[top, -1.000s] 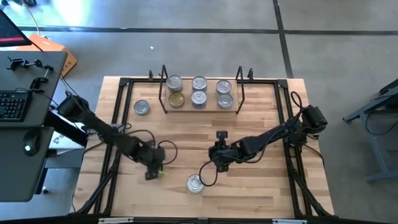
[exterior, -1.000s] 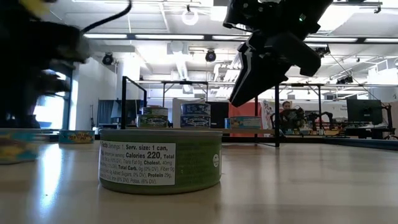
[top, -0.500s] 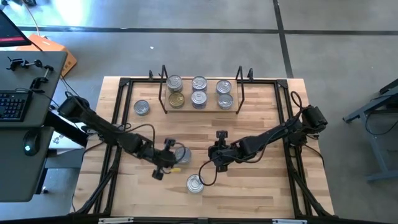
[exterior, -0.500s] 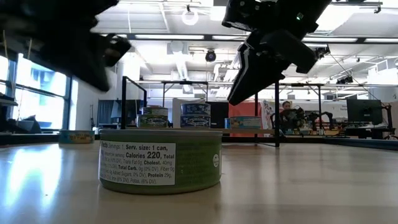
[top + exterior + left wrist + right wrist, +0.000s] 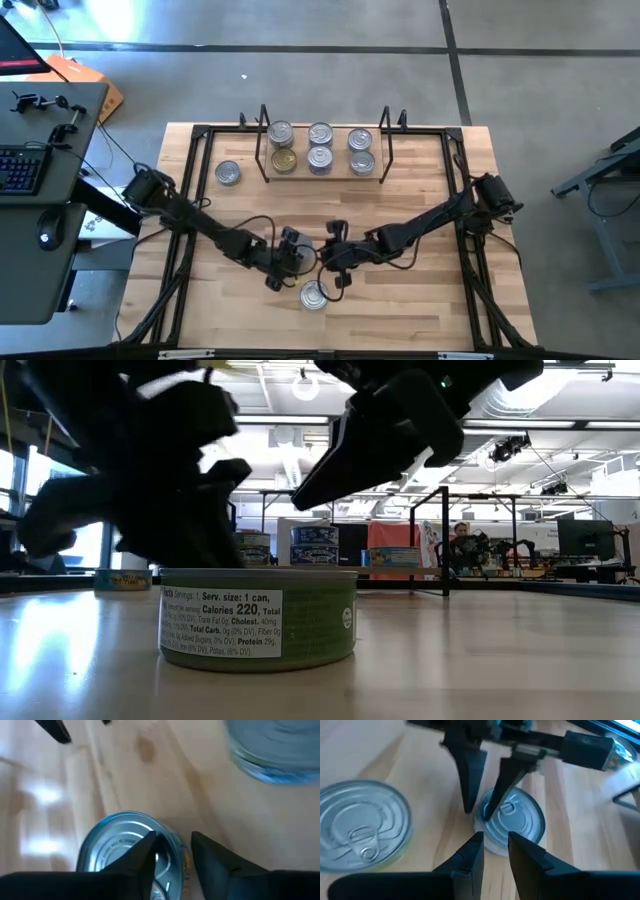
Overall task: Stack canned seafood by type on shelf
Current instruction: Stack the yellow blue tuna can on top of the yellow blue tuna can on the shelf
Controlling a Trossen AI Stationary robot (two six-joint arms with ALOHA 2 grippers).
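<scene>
The left gripper [image 5: 285,262] had moved from the left part of the table [image 5: 420,300] to the lower middle of the high view, bringing a blue tin [image 5: 512,820] with it. Its fingers, pressed together a moment before, were now spread a little over the tin's lid. The tin sat on the table, so it looked let go. The right gripper [image 5: 335,268] had slid left and hung just beside that tin, its fingers a little apart and pinching nothing. I think the right arm was meant to take the tin to the shelf [image 5: 340,150] next.

I counted nine tins: six tops showed on the shelf at upper middle, one of them gold. One lone tin [image 5: 228,173] lay left of the shelf. One green tin [image 5: 314,295] sat at the bottom middle. The blue tin made nine. There were two arms and one shelf.
</scene>
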